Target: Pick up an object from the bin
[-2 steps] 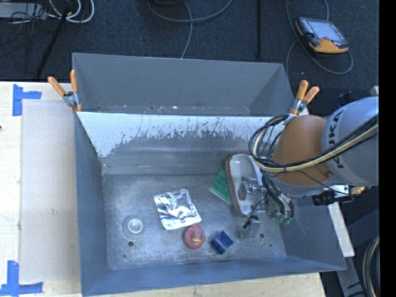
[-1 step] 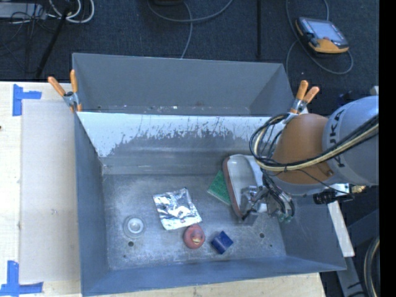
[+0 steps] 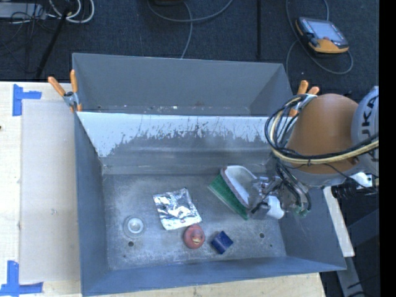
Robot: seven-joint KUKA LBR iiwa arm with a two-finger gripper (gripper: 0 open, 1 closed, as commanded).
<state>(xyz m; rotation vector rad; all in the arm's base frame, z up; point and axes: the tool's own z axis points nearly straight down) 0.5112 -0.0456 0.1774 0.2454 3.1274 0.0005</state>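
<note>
The one legible marking stands on the white casing of the robot arm [image 3: 369, 117], at the right of the view just above the orange wrist cover [image 3: 322, 135]: large dark capital letters running up the casing, which seem to read "KU", the rest of the word cut off at the side

Red ball [image 3: 193, 236] lies between crumpled foil [image 3: 177, 208] and blue block [image 3: 221, 242], clear cap [image 3: 133, 226] nearby.
</note>
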